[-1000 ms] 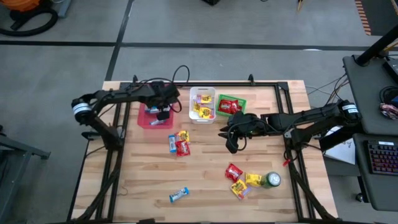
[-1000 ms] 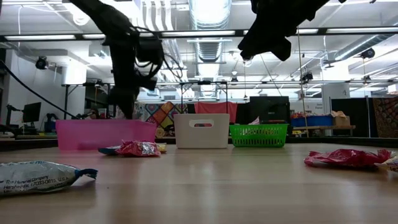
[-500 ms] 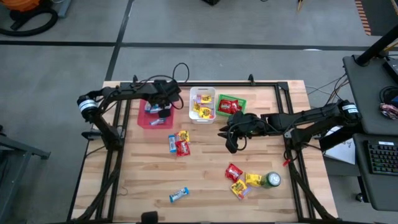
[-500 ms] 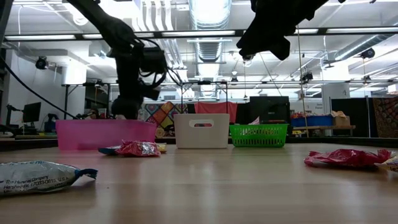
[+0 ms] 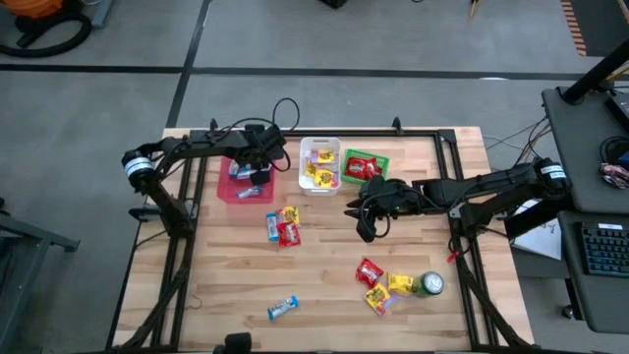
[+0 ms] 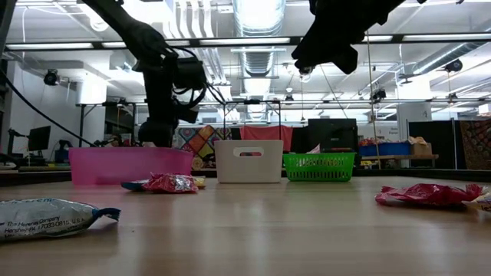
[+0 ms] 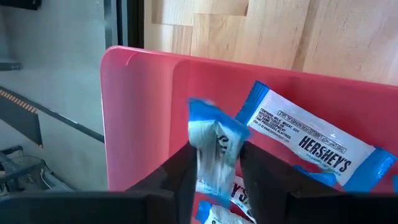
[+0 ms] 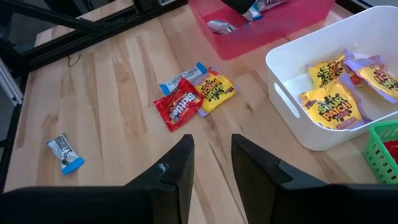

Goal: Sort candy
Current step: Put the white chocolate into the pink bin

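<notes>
My left gripper (image 5: 254,179) hangs over the pink bin (image 5: 236,189), pointing steeply down into it. In the left wrist view a slim blue-and-silver bar (image 7: 214,146) stands on end between its parted fingers (image 7: 183,177), its top blurred. More blue-and-silver bars (image 7: 311,140) lie on the bin's floor. Loose candy lies on the table: a red, yellow and blue cluster (image 5: 283,226), a single blue bar (image 5: 282,309), and a red and yellow cluster (image 5: 383,285). My right gripper (image 5: 366,228) waits open above the table's middle, holding nothing. My left gripper has the blue-and-silver bar's two long edges (image 7: 236,140) next to its two fingers, which come from above, slanting down. The bar stands upright above the bin's floor. Whether the fingers touch it I cannot tell.
A white bin (image 5: 319,165) with yellow packets and a green basket (image 5: 366,165) with red packets stand to the right of the pink bin along the far edge. A round green can (image 5: 429,285) sits by the right-hand candy cluster. Bare wood lies at the near left.
My left gripper has sunk a little over the pink bin and shifted slightly toward the far edge, then kept still.
</notes>
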Tool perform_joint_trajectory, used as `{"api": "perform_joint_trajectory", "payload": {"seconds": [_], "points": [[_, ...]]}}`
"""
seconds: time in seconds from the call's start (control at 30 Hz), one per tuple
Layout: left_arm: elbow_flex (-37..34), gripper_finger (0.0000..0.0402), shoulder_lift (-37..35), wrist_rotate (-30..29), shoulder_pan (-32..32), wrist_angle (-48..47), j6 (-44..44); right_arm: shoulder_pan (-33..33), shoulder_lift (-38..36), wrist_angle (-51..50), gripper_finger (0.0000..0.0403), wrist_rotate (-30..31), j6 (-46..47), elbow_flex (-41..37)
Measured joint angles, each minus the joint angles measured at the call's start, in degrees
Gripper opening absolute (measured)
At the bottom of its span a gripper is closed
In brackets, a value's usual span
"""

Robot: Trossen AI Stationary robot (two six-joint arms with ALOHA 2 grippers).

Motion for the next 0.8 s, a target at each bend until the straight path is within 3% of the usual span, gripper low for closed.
{"api": "perform_joint_trajectory", "payload": {"seconds": [0.43, 0.7, 0.8], "points": [[0.00, 0.0209, -0.21, -0.04, -0.13, -0.72, -1.56, 0.00, 0.00, 0.00, 0.0098, -0.01, 0.07, 0.00], [0.00, 0.0215, -8.72, 0.29, -5.18, -6.47, -16.11, 0.92, 0.00, 0.01, 0.0098, -0.52, 4.24, 0.00], [-0.17, 0.0214, -13.84, 6.10, -9.09, -6.05, -21.80, 2.27, 0.00, 0.05, 0.0098, -1.67, 3.81, 0.00]]}}
